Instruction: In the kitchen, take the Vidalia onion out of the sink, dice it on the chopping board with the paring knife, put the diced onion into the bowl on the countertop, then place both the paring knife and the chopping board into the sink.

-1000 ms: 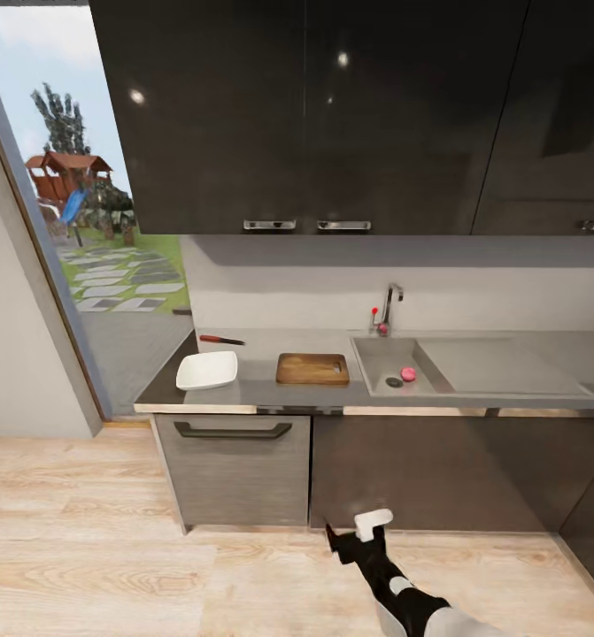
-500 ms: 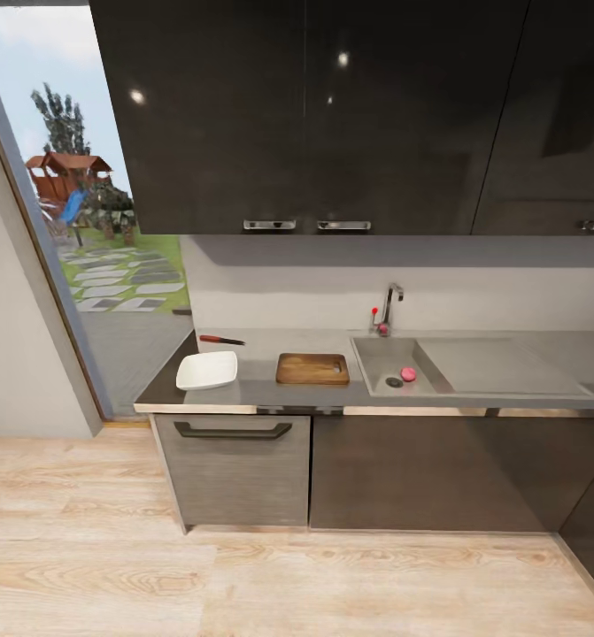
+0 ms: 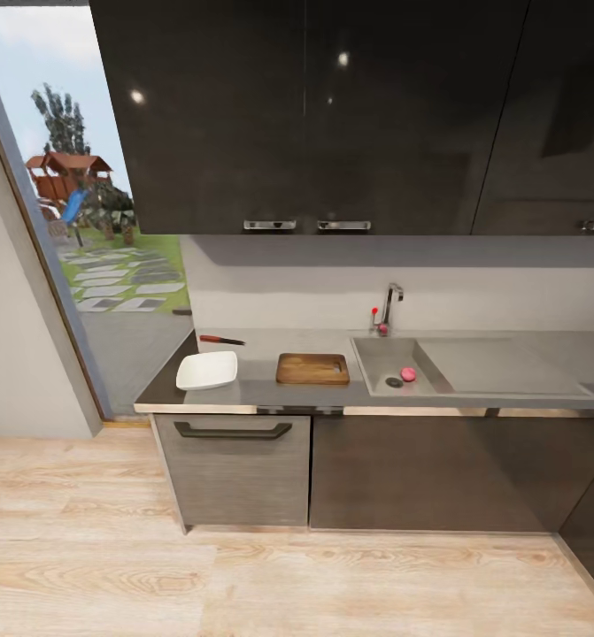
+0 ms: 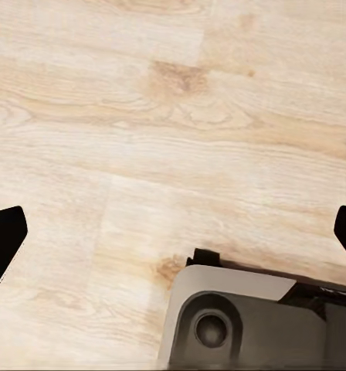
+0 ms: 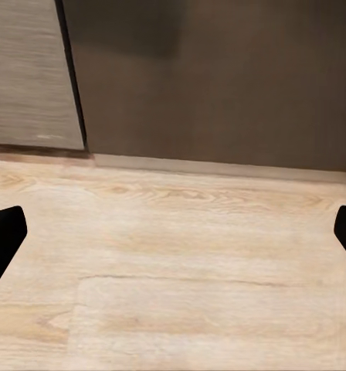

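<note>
Vidalia onion seen in sink, frame centre-right; left gripper and right gripper spread wide over floor.

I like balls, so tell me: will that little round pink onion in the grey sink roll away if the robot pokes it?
Probably. The small round pinkish-red onion looks ball-shaped, so a poke could set it rolling. It lies in the grey steel sink, whose walls should stop it. It may drift towards the drain hole right beside it.
</note>
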`<state>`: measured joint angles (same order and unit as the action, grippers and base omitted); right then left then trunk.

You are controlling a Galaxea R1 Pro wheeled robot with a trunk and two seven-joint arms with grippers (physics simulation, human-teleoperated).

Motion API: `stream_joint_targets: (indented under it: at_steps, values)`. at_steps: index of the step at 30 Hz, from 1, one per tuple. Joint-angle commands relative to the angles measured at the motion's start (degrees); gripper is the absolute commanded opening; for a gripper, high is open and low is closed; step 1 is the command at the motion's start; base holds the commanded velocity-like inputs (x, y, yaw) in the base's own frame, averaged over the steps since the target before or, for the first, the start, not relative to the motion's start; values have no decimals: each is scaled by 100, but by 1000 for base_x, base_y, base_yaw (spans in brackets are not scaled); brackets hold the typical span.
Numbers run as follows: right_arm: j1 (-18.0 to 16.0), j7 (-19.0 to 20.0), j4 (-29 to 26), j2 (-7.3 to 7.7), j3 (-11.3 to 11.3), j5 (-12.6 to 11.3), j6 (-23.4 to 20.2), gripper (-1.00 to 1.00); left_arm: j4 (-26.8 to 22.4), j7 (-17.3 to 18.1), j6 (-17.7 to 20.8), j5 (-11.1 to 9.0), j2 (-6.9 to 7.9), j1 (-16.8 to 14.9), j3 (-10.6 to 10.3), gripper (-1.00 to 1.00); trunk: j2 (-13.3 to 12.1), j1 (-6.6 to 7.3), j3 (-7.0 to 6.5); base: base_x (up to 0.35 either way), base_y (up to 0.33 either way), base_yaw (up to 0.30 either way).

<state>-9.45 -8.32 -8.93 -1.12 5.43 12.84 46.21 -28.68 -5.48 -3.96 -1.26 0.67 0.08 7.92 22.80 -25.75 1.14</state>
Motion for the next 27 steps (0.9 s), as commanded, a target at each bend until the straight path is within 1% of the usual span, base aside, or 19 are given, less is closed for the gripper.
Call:
stream_joint_targets:
  at_steps: [1, 2, 4, 7, 11, 15, 24, 27]
  values:
    - [-4, -31, -28, -7, 45, 61, -3, 100, 41, -10, -37, -15, 24, 0, -3, 100, 12, -4, 12, 0, 0, 0]
    - [-4, -45, -70, -8, 44, 61, -25, 100, 116, -2, -136, -20, 58, 0, -2, 100, 12, -4, 12, 0, 0, 0]
    - [-4, -52, -97, -9, 45, 61, -38, 100, 172, 5, -290, -26, 79, 0, -2, 100, 12, -4, 12, 0, 0, 0]
    - [-4, -68, -132, -10, 46, 61, -54, 100, 331, 13, -807, -37, 101, 0, -8, 100, 12, -4, 12, 0, 0, 0]
    - [-4, -72, -141, -11, 51, 61, -58, 100, 507, 13, -1058, -32, 107, 0, -10, 100, 12, -4, 12, 0, 0, 0]
    - [-4, -78, -143, -11, 47, 61, -59, 100, 587, 13, -1127, -34, 108, 0, -10, 100, 12, -4, 12, 0, 0, 0]
    - [-4, -82, -144, -25, 36, 60, -60, 100, 639, 12, -1148, -38, 93, 0, -18, 100, 12, -4, 12, 0, -1, 0]
    - [-4, -82, -143, -27, 31, 60, -60, 100, 644, 12, -1145, -36, 92, 0, -18, 100, 12, -4, 10, 0, -93, -19]
